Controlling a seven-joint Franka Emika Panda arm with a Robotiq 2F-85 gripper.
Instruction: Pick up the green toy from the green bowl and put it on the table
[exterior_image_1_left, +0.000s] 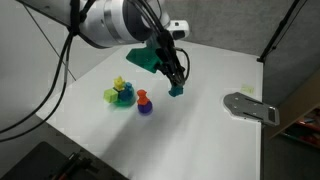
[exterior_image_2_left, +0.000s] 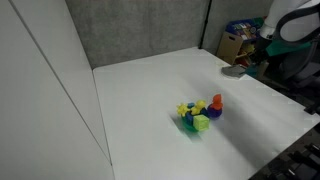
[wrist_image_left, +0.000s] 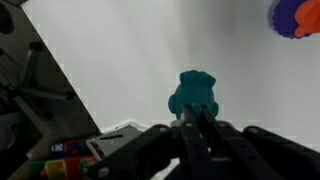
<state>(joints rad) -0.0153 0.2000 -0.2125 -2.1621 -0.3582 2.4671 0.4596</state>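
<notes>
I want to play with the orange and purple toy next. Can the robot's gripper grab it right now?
Probably not yet. The gripper seems shut on the green toy, so it is full. Nothing stands between it and the orange-and-purple toy on the table, though.

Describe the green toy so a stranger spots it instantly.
Start at the large white table, then the robot's hand above its middle. At its fingertips is the tiny teal-green lumpy toy, the only teal toy, clear of the green bowl of yellow pieces and orange-and-purple toy.

No text, brand or number is readable. A coloured patch (wrist_image_left: 64, 149) in the wrist view is too blurred.
</notes>
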